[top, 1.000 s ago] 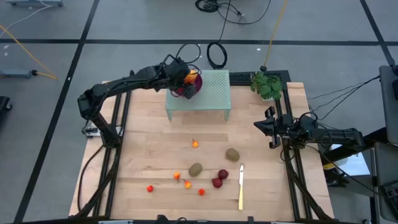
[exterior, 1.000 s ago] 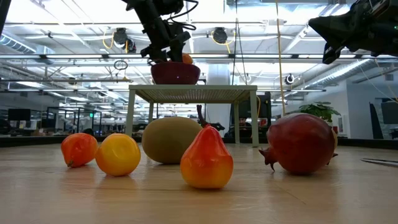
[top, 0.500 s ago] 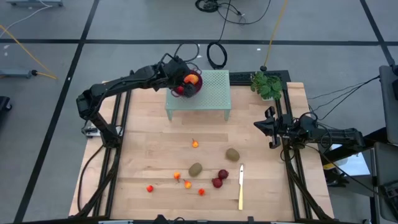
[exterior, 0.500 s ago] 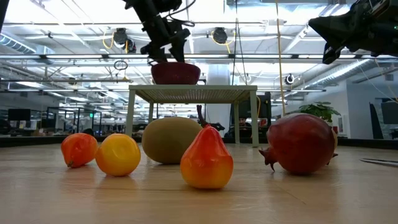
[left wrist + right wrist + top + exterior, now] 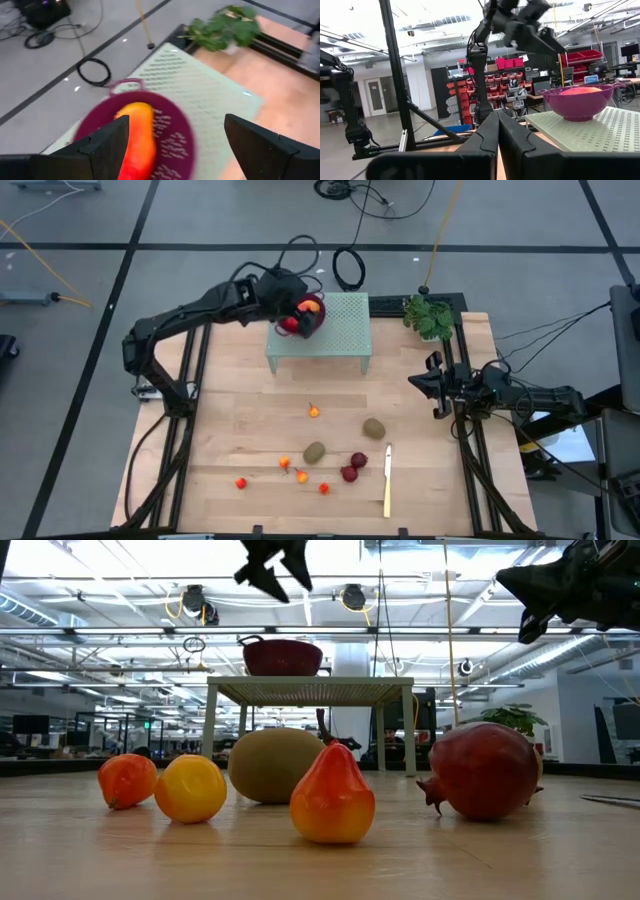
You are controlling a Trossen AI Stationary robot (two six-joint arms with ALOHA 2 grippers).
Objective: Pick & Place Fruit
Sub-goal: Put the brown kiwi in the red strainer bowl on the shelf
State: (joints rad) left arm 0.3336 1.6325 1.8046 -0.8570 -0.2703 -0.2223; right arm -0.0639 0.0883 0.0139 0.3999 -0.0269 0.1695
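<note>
- Now the left gripper (image 5: 283, 288) hangs above the purple bowl (image 5: 304, 316), at the table's 11 o'clock; its fingers (image 5: 107, 145) are spread apart and hold nothing.
- Its arm reaches across from the left side, bent at the elbow.
- Inside the bowl lies the elongated red-orange fruit (image 5: 137, 135).
- On the green perforated stand (image 5: 340, 330) the bowl sits at the left corner.
- At 3 o'clock the right gripper (image 5: 432, 385) waits, fingers pressed together.
- Toward 6 o'clock the kiwis (image 5: 315, 451), dark red fruits (image 5: 353, 467) and small orange balls (image 5: 300, 475) lie on the table (image 5: 240, 410), near the knife (image 5: 387, 480).
</note>
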